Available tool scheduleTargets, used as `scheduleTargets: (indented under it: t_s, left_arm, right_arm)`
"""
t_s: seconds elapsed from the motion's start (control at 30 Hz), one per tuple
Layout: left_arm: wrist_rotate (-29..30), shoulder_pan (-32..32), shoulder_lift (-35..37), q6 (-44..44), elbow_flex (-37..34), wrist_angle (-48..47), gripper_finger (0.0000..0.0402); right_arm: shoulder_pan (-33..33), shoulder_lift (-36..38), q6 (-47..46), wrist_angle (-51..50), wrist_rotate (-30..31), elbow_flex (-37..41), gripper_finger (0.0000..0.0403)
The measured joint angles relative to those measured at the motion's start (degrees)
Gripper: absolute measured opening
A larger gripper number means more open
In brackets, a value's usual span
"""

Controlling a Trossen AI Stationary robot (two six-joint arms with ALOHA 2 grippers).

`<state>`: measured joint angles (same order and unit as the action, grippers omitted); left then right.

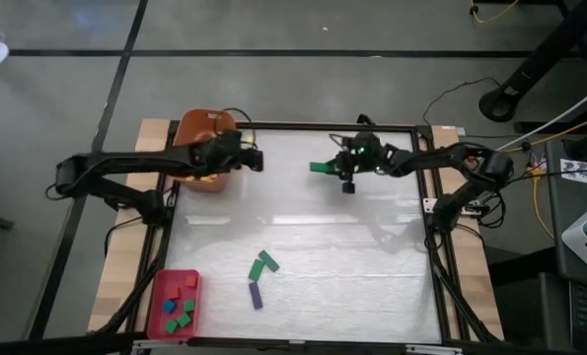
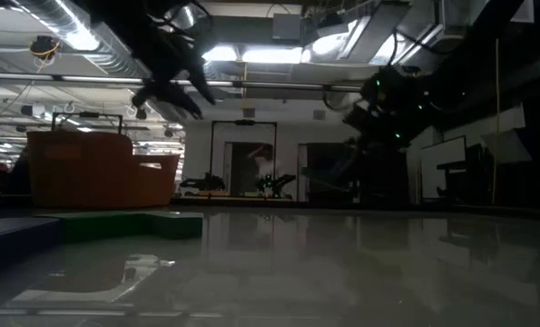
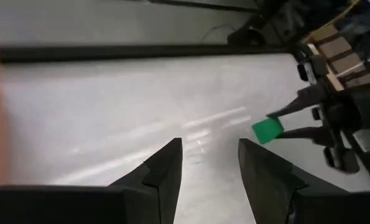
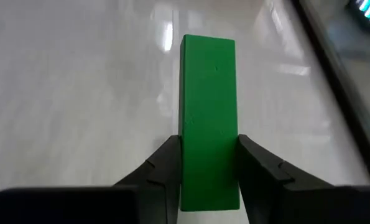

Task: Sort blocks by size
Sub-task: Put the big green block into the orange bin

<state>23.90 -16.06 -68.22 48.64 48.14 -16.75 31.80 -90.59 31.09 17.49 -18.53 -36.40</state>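
My right gripper (image 1: 338, 168) is over the far middle of the table, shut on a green bar block (image 4: 208, 112), which also shows as the green bar (image 1: 320, 167) in the high view. My left gripper (image 1: 255, 160) hangs open beside the orange tub (image 1: 202, 130) with nothing between its fingers (image 3: 163, 171). Near the front, green blocks (image 1: 264, 263) and a purple bar (image 1: 256, 294) lie flat on the table. Several red, green and blue blocks lie in the red tray (image 1: 161, 293). My right gripper pinches the green bar's two long sides (image 4: 191, 162) between its two fingers, at the end nearest the wrist. The fingers lie along the bar, slanting down from the table's right. The rest of the bar sticks out ahead of the fingertips, toward the table's left.
The orange tub stands at the table's far left corner and the red tray at the near left corner. A dark frame (image 1: 303, 126) runs round the white table top. The middle of the table between the arms and the loose blocks is bare.
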Motion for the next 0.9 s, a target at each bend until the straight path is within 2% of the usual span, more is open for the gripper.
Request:
scheduleTargets:
  t_s: [0.1, 0.27, 0.47, 0.73, 0.9]
  left_arm:
    - [-0.54, 2.21, -4.52, 3.26, 0.0, 3.05, 0.0143]
    - [-6.48, 4.15, -11.68, 6.92, -0.02, 8.35, 0.0143]
    - [-9.14, 5.66, -17.49, 5.18, -0.02, 18.39, 0.0143]
    - [-9.6, 7.4, -18.54, 4.8, -0.04, 26.3, 0.0143]
    - [-9.64, 8.28, -18.54, 4.94, -0.02, 26.95, 0.0143]
  right_arm:
    - [-5.31, 0.02, 0.05, 5.32, 4.8, 0.0, 0.0124]
    - [-13.26, 0.09, 2.35, 11.65, 14.54, -0.07, 0.0124]
    - [-20.39, 0.11, 6.75, 15.22, 23.26, -0.15, 0.0124]
    - [-24.44, 0.17, 6.93, 15.55, 32.28, -0.15, 0.0125]
    - [-24.34, 0.17, 6.95, 15.5, 32.32, -0.17, 0.0125]
